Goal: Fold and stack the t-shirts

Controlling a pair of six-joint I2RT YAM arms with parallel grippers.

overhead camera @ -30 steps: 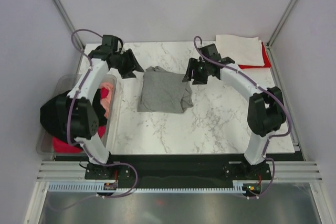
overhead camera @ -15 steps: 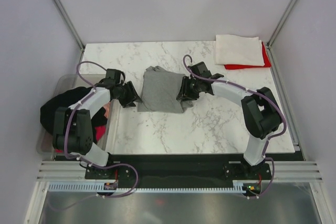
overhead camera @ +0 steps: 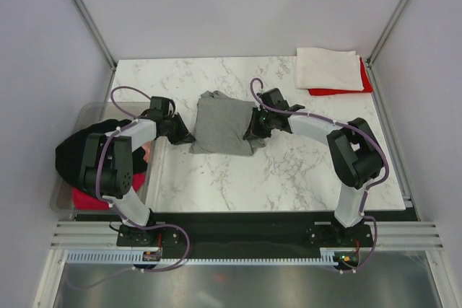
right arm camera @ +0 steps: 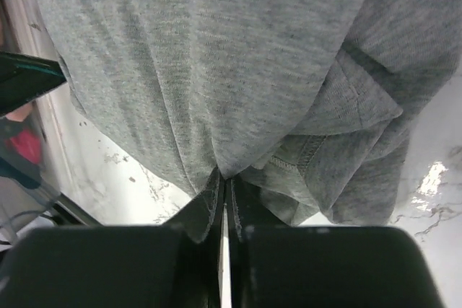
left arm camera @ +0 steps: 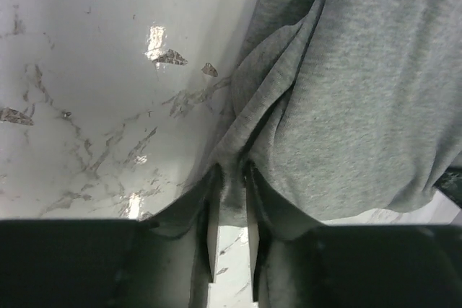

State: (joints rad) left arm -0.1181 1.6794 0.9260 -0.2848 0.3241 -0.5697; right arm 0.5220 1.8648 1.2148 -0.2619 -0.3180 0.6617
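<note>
The left arm covers much of the clear tub (overhead camera: 63,203) off the left edge of the counter (overhead camera: 296,171), so its contents are only partly seen: a black t-shirt (overhead camera: 72,155) bulges over its left wall and a pink-red garment (overhead camera: 85,198) lies at its near end, its shape hard to make out. The grey t-shirt (overhead camera: 224,124) lies roughly folded in the middle of the counter, slightly left of centre, with a bunched lump at its far edge; no logo can be made out. The left end effector (overhead camera: 182,135) sits at the shirt's left near corner, and in the left wrist view it (left arm camera: 231,200) is narrowed onto a raised fold of grey cloth held between its fingers, with bare marble to the left of the fold. The right end effector (overhead camera: 253,130) sits at the shirt's right edge, and in its own view it (right arm camera: 224,196) is nearly closed, pinching the cloth beside a hemmed, doubled-over layer. Bare counter lies near, far and right of the shirt. In the far right corner a folded white t-shirt (overhead camera: 328,68) lies on a red t-shirt (overhead camera: 341,91), of which only the near and right edges show, close against the right wall.
</note>
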